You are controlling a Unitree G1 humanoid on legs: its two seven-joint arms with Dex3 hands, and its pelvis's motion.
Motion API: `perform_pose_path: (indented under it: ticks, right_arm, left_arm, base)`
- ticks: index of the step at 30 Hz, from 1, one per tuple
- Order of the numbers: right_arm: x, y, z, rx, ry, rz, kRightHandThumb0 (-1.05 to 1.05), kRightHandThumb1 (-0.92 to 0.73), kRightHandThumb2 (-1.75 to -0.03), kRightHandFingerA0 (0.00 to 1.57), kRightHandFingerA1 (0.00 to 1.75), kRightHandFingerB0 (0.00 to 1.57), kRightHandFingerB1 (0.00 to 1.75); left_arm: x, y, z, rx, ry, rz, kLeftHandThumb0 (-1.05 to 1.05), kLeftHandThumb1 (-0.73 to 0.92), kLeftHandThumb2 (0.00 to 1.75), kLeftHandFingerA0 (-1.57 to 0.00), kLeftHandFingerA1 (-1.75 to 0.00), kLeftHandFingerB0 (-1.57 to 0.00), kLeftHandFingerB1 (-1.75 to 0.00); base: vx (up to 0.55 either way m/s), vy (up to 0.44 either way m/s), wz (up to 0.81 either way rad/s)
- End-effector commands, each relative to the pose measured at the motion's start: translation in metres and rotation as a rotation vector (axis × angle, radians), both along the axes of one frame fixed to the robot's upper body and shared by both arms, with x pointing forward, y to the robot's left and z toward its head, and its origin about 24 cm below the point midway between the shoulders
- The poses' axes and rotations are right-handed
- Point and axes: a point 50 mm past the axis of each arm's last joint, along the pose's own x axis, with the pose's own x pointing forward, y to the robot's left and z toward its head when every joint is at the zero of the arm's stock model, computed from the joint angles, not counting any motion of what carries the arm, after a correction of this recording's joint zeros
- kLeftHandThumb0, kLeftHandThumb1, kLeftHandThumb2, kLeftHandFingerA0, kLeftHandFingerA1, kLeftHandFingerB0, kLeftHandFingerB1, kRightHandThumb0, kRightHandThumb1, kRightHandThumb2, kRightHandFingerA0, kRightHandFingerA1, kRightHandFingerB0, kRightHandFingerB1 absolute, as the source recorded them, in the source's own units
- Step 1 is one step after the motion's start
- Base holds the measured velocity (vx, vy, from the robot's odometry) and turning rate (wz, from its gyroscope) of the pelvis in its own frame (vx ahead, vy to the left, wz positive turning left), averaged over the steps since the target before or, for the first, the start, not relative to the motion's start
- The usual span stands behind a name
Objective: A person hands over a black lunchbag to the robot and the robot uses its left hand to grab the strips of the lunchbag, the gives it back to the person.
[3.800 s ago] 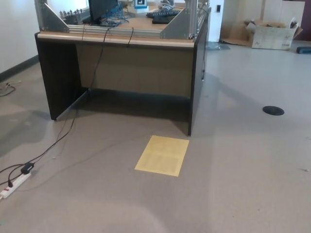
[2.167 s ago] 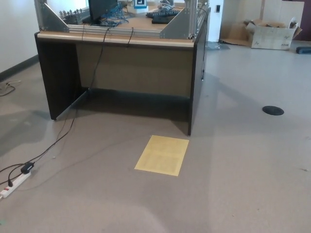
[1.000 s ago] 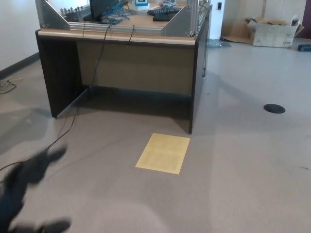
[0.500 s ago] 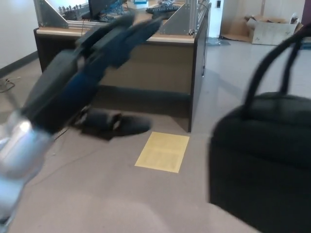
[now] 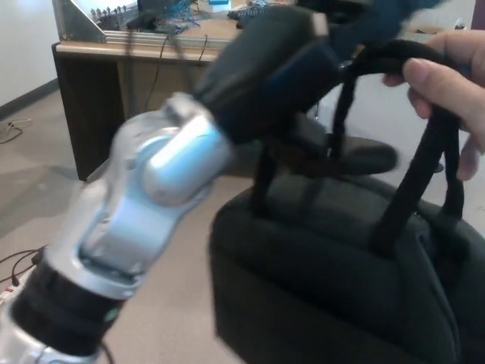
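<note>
- The bag [image 5: 341,280] fills the lower right of the head view and hangs in the air from its straps [image 5: 424,174], which a person's hand [image 5: 455,83] pinches at the top right.
- The left arm [image 5: 151,197] crosses the picture from lower left to upper middle; the left hand [image 5: 303,45] sits at the strap loop, blurred, so I cannot tell whether its fingers are closed on the straps or only beside them.
- Progress, as I judge it: the handover is under way, the person bears the bag, the robot's grip is unconfirmed, and the return is undone.
- The desk [image 5: 98,83] stands behind the arm at upper left; its front edge is the nearest hard thing.
- Open floor [image 5: 30,197] lies to the left.
- The right hand is out of sight.
</note>
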Motion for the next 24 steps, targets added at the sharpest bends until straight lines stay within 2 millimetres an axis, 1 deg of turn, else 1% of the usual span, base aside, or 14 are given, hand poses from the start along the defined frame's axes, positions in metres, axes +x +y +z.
perform_pose_path:
  ticks: [1,8,13,14,15,16,17,18,19,20,21,22,23,24]
  right_arm:
    - [-0.001,-0.004,0.001,-0.021,-0.003,0.006,-0.68,-0.70,-0.62,0.45,0.41,0.37,0.38]
    - [-0.005,-0.002,-0.002,-0.026,0.001,0.011,-0.69,-0.70,-0.62,0.46,0.42,0.37,0.38]
    - [-0.001,-0.002,0.001,-0.040,-0.001,0.019,-0.68,-0.70,-0.63,0.46,0.41,0.37,0.38]
    - [0.000,-0.003,0.002,-0.042,0.001,0.022,-0.68,-0.70,-0.63,0.46,0.42,0.37,0.37]
    - [0.001,-0.003,0.003,-0.036,0.001,0.024,-0.68,-0.70,-0.63,0.46,0.42,0.37,0.37]
    - [0.002,-0.003,0.003,-0.033,0.002,0.024,-0.67,-0.70,-0.63,0.46,0.41,0.37,0.37]
    - [0.002,-0.002,0.003,-0.033,0.003,0.025,-0.67,-0.70,-0.62,0.46,0.42,0.37,0.37]
    - [0.001,-0.002,0.002,-0.031,0.004,0.025,-0.67,-0.70,-0.62,0.45,0.41,0.37,0.37]
    - [0.001,-0.002,0.002,-0.029,0.004,0.025,-0.67,-0.70,-0.62,0.45,0.41,0.37,0.37]
    - [0.001,-0.002,0.002,-0.029,0.004,0.023,-0.67,-0.70,-0.62,0.46,0.42,0.37,0.38]
    - [0.000,-0.002,0.001,-0.027,0.005,0.021,-0.67,-0.70,-0.62,0.46,0.42,0.37,0.38]
    - [0.000,-0.001,0.001,-0.023,0.006,0.019,-0.67,-0.70,-0.62,0.46,0.42,0.37,0.38]
    - [-0.002,-0.001,-0.001,-0.021,0.010,0.018,-0.67,-0.69,-0.62,0.47,0.42,0.37,0.38]
    - [-0.003,-0.001,-0.001,-0.030,0.011,0.020,-0.68,-0.69,-0.63,0.47,0.43,0.37,0.38]
  left_arm:
    - [0.000,-0.019,0.010,0.080,0.016,0.112,-0.77,0.47,0.88,0.00,-0.12,-0.01,-0.13]
    - [0.009,-0.029,0.013,0.125,-0.073,0.183,-0.79,0.48,0.88,0.00,-0.11,0.00,-0.10]
    - [0.021,-0.021,0.015,0.138,-0.100,0.243,-0.72,0.44,0.85,-0.01,-0.16,-0.01,-0.14]
    - [0.024,-0.017,0.016,0.150,-0.106,0.270,-0.72,0.55,0.57,0.00,-0.25,0.00,-0.22]
    - [0.027,-0.013,0.016,0.157,-0.109,0.291,-0.72,0.55,0.57,0.00,-0.25,0.00,-0.22]
    - [0.030,-0.010,0.017,0.160,-0.106,0.302,-0.67,0.43,0.82,-0.04,-0.20,-0.05,-0.16]
    - [0.032,-0.009,0.016,0.159,-0.108,0.310,-0.64,0.41,0.80,-0.02,-0.23,-0.03,-0.18]
    - [0.033,-0.009,0.015,0.153,-0.115,0.318,-0.64,0.41,0.76,-0.03,-0.37,-0.08,-0.24]
    - [0.034,-0.010,0.014,0.143,-0.124,0.325,-0.64,0.41,0.76,-0.03,-0.37,-0.08,-0.24]
    - [0.036,-0.011,0.013,0.119,-0.141,0.333,-0.56,0.53,0.56,-0.26,-0.34,-0.22,-0.29]
    - [0.037,-0.013,0.011,0.062,-0.172,0.336,-0.46,0.52,0.56,-0.62,-0.65,-0.61,-0.48]
    - [0.038,-0.016,0.008,-0.007,-0.209,0.335,-0.46,0.52,0.56,-0.62,-0.65,-0.61,-0.48]
    - [0.038,-0.019,0.004,-0.094,-0.231,0.320,-0.38,0.56,0.57,-0.72,-1.13,-0.72,-0.91]
    - [0.036,-0.024,-0.002,-0.276,-0.227,0.236,-0.28,0.57,0.58,-0.81,-1.68,-0.72,-1.59]
  base:
    - [0.00,0.000,0.00]
    - [0.00,0.000,0.00]
    - [0.00,0.000,0.00]
    - [0.00,0.000,0.00]
    - [0.00,0.000,0.00]
    - [0.00,0.000,0.00]
    - [0.00,0.000,0.00]
    - [0.00,0.000,0.00]
    - [0.00,0.000,0.00]
    - [0.00,0.000,0.00]
    - [0.00,0.000,0.00]
    - [0.00,0.000,0.00]
    - [0.00,0.000,0.00]
    - [0.00,0.000,0.00]
